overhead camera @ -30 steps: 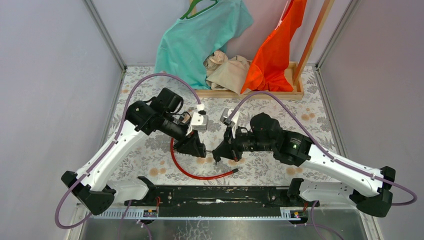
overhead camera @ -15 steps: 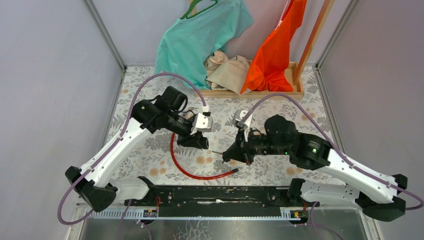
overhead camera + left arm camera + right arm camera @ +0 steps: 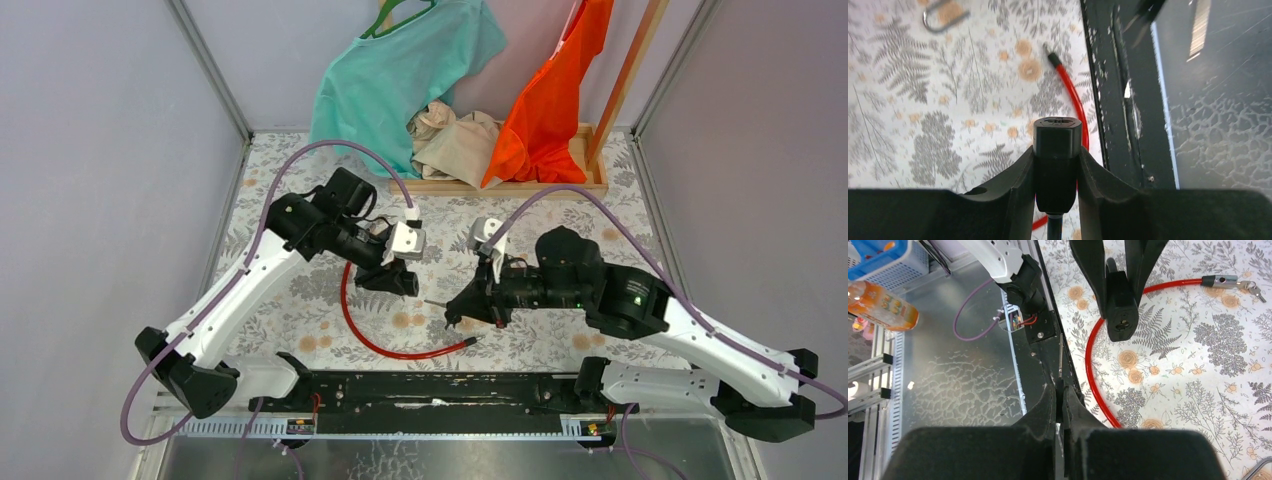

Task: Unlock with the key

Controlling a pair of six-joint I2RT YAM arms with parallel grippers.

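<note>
A black lock body (image 3: 1057, 145) on a red cable (image 3: 365, 338) is pinched between the fingers of my left gripper (image 3: 1057, 156), which holds it well above the floral tablecloth, its keyhole face (image 3: 1120, 322) turned toward the right arm. The cable loops on the cloth to its metal-tipped free end (image 3: 1218, 281). My right gripper (image 3: 1063, 389) is shut on the key (image 3: 1060, 357), whose thin blade sticks out toward the lock. From above, the key tip (image 3: 430, 303) stands a short gap to the right of the lock (image 3: 402, 283).
A wooden rack base (image 3: 500, 187) at the back holds a teal shirt (image 3: 400, 70), a beige cloth (image 3: 455, 140) and an orange garment (image 3: 550, 100). A black rail (image 3: 440, 390) runs along the near edge. A metal loop (image 3: 943, 15) lies on the cloth. A blue basket (image 3: 878, 260) and orange bottle (image 3: 880, 302) sit off the table.
My right gripper has drawn back to the right with the key, opening a gap to the lock. My left gripper has shifted slightly up and back with the lock body.
</note>
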